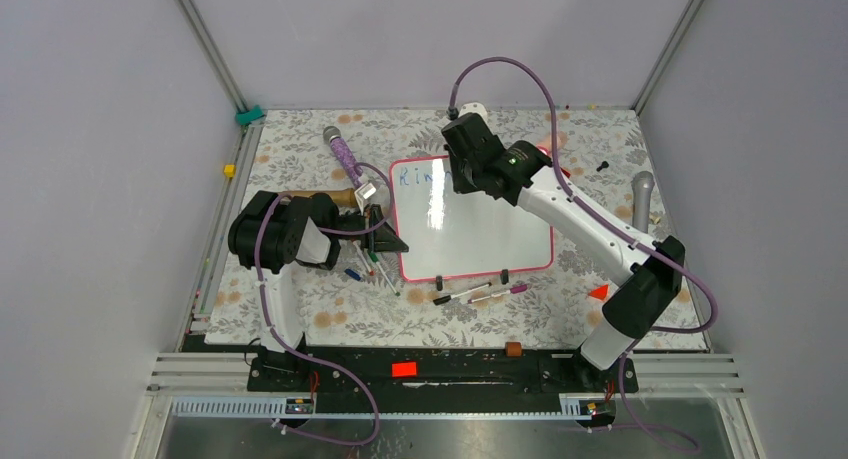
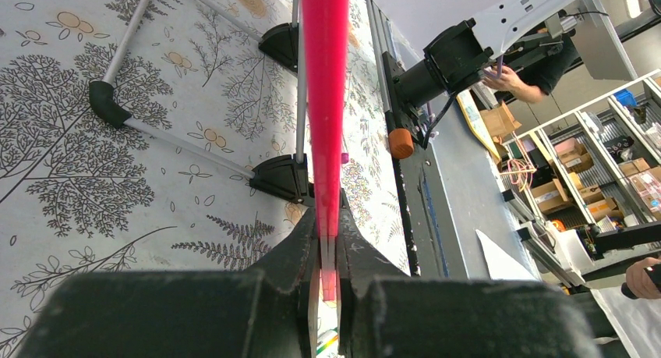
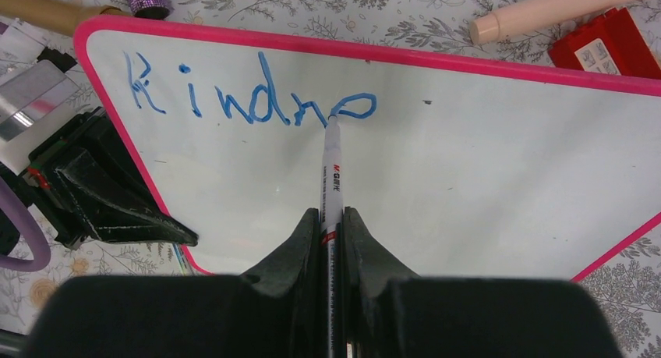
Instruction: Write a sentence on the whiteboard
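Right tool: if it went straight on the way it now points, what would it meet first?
The whiteboard: the marker in the right tool appears to touch it at the end of the blue writing.

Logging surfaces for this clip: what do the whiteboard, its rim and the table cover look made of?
Whiteboard: glossy white, likely coated board; it mirrors light. Rim: pink, probably plastic, smooth. Table cover: matt printed sheet, cloth or vinyl, unclear; floral pattern.

One whiteboard (image 1: pixel 480 229), two hands (image 2: pixel 328 256) (image 3: pixel 333 221), two clip feet (image 1: pixel 438 281) (image 1: pixel 505 275)
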You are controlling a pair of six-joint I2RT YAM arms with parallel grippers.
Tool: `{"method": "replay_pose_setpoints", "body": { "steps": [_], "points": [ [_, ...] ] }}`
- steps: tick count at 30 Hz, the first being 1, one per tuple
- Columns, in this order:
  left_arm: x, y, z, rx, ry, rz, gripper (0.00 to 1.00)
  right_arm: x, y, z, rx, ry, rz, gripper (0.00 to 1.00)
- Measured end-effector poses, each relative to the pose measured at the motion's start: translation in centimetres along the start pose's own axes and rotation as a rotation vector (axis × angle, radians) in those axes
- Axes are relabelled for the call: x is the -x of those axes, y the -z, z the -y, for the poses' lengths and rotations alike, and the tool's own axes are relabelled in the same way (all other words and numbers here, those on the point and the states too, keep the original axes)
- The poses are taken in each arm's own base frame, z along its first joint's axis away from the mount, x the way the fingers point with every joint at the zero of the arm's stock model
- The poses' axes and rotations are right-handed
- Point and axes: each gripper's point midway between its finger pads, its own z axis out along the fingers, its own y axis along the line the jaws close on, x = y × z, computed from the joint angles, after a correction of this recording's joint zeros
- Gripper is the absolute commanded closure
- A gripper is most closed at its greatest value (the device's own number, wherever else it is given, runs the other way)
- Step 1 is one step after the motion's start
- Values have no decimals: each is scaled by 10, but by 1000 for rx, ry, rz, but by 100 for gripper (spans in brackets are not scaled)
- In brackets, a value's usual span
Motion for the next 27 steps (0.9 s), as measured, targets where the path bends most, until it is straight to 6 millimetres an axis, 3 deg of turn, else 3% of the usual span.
{"method": "replay_pose_setpoints", "body": {
  "steps": [8, 27],
  "points": [
    [0, 0, 0, -1, -1, -1, 100, -10, 2, 2, 7, -1, -18, 100],
    [0, 0, 0, -1, -3, 0, 100, -8, 4, 11, -40, -3, -6, 100]
  ]
}}
